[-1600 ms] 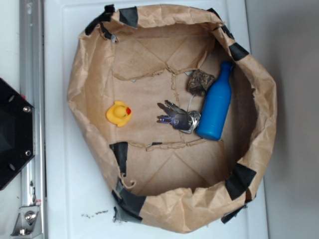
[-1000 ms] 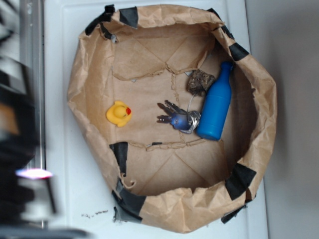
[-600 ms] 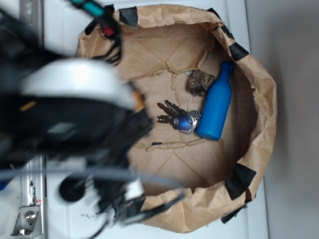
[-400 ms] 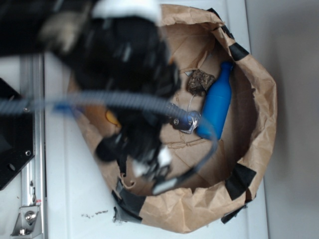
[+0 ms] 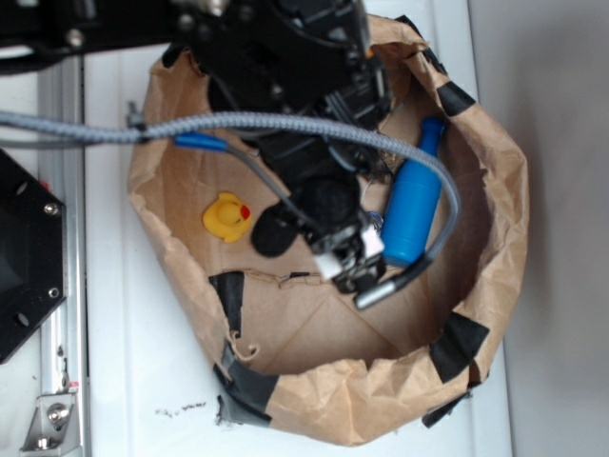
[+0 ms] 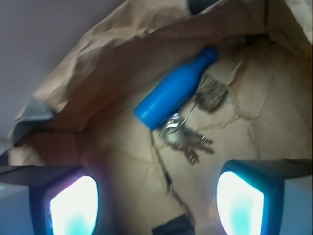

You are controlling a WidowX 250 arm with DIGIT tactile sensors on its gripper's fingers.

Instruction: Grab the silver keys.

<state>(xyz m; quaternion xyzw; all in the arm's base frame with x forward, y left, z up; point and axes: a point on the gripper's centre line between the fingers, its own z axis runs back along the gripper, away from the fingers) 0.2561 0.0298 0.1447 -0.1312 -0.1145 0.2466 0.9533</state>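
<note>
The gripper, fingers spread wide and empty, hangs above the silver keys, which lie ahead between its 2 fingertips, touching the blue bottle.

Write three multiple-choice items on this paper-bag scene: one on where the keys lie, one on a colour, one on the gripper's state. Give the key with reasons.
1. Where do the silver keys lie?
A. against the bottom end of the bottle
B. on top of the toy duck
C. outside the paper bag

2. What colour is the bottle?
A. green
B. blue
C. red

3. How does the gripper stand?
A. shut on the keys
B. shut on the duck
C. open, holding nothing

Key:
1 A: the wrist view shows the key bunch by the bottle's wide end, on the floor of the paper bag.
2 B: it is plainly blue in both views.
3 C: in the wrist view the two fingers stand far apart with the keys lying beyond them; the duck sits off to the side.
</note>
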